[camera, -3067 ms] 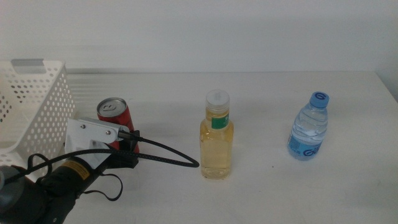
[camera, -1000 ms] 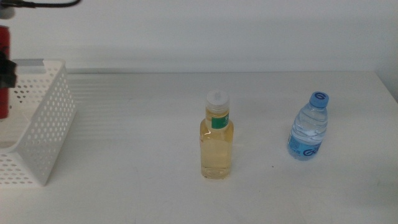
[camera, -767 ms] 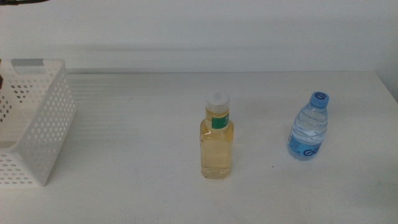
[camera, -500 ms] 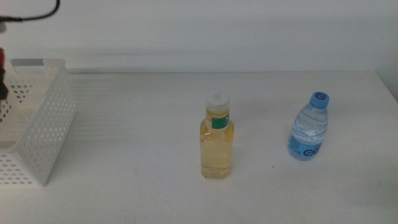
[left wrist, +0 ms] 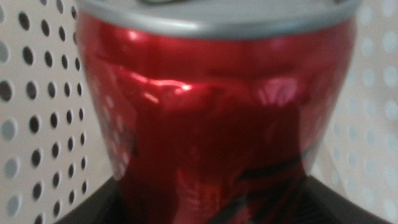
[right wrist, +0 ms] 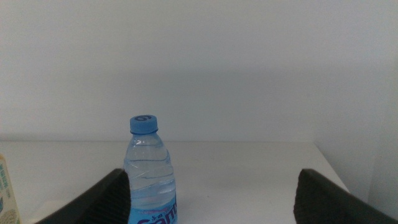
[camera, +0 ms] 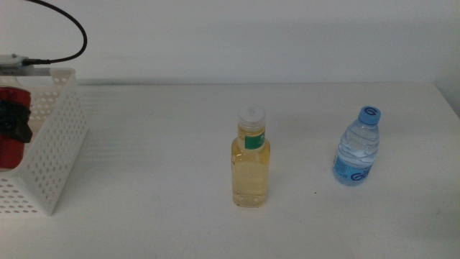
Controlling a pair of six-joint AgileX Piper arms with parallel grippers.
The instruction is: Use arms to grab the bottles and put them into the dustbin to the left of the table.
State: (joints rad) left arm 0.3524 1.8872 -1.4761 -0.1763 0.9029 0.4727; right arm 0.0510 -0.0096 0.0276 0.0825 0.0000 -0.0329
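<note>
My left gripper [camera: 16,121] is shut on the red can [camera: 8,147] and holds it upright inside the white perforated dustbin [camera: 57,144] at the table's left edge. In the left wrist view the can [left wrist: 211,124] fills the frame, with the dustbin's perforated wall [left wrist: 37,124] behind it. The yellow-liquid bottle [camera: 250,162] stands at the table's middle. The blue-capped water bottle [camera: 356,147] stands at the right. My right gripper [right wrist: 211,208] is open and empty, well above the table and facing the water bottle [right wrist: 149,174], some way short of it.
A thick black cable [camera: 68,21] loops above the dustbin at the top left. The table's right edge [camera: 449,101] runs well to the right of the water bottle. An edge of the yellow bottle [right wrist: 5,193] shows in the right wrist view.
The left gripper lifted the red can off the table and carried it left over the dustbin. In the last half second it has come down lower into the dustbin. Both bottles stayed put.
</note>
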